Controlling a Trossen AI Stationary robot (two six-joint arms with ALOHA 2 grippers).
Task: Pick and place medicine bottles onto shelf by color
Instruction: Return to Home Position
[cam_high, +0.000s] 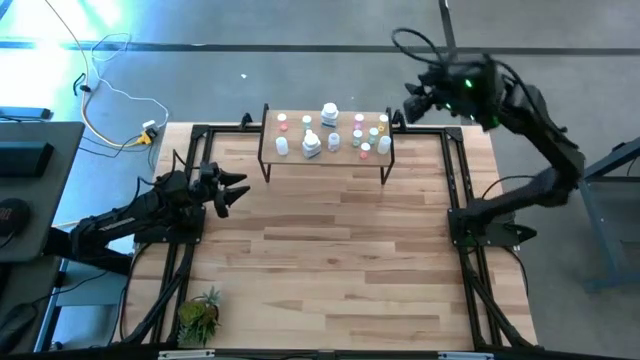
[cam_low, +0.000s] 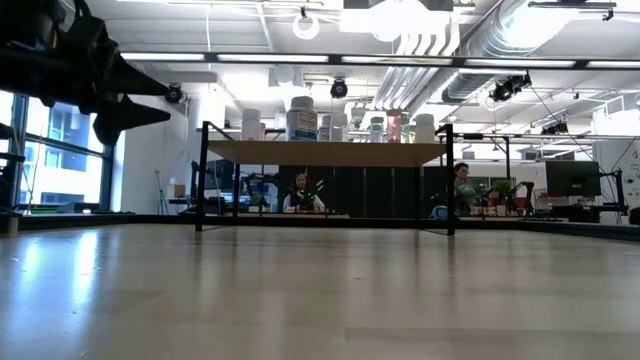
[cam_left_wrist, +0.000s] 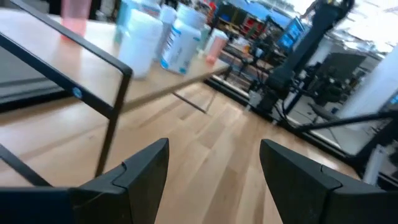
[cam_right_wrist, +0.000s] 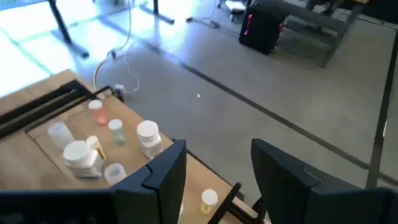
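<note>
"Across the far middle of the table (cam_high: 330, 260), what stands there?"

"My shelf (cam_high: 326, 152), its long side running along the far edge. Every one of the bottles (cam_high: 331, 132) I can see stands upright on its top board."

"How are they set out?"

"As a loose cluster over the whole board. Two are bigger than the rest, one at the back and one nearer the front left. The small ones carry white caps, some on pink, green or yellow bodies. I cannot tell whether like colours stand together."

"Where is your left pincer?"

"My left pincer (cam_high: 232, 190) hovers over the table's left side, near the shelf's left front leg and apart from it, pointing toward the shelf. Its fingers are partly open and grip nothing."

"And the right one?"

"My right pincer (cam_high: 412, 103) is raised high just beyond the shelf's right end, by the table's far right corner. From its wrist I look down on the bottles and the floor past the table. It is partly open too, with nothing held."

"Anything else about?"

"A small plant (cam_high: 199, 315) sits at the near left corner, well apart from the shelf. Looking level across the boards, I see two people (cam_low: 300, 192) seated in the room behind the shelf's legs."
</note>
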